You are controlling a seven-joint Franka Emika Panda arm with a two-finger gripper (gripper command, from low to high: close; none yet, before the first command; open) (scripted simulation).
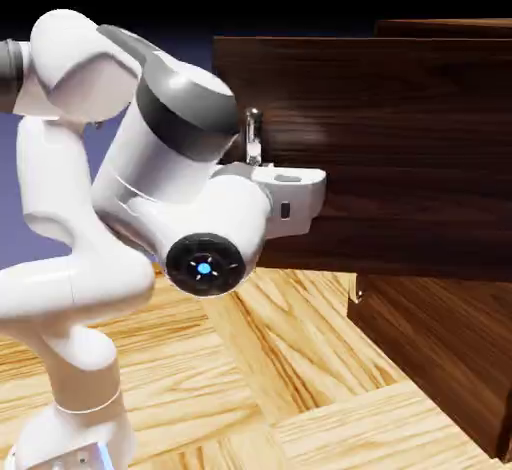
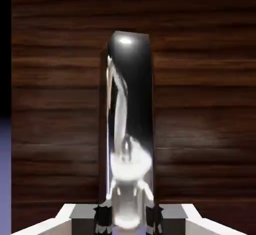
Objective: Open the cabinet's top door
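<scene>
Hand view: fingers (image 2: 103, 218) pinch the top door's (image 2: 200, 104) silver handle (image 2: 129, 129), nothing else nearby.

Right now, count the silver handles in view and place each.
1. The silver handle is on the top door, gripped in the claw. Another may be hidden lower down.

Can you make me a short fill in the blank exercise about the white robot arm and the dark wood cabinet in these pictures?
1. The two-finger gripper is closed around the curved silver bar ____ of the dark wood-grain top door.
2. The top door of the large walnut-brown cabinet stands swung ____.
3. The floor beneath the white robot arm is light ____.

Missing words: handle; open; wood
</scene>
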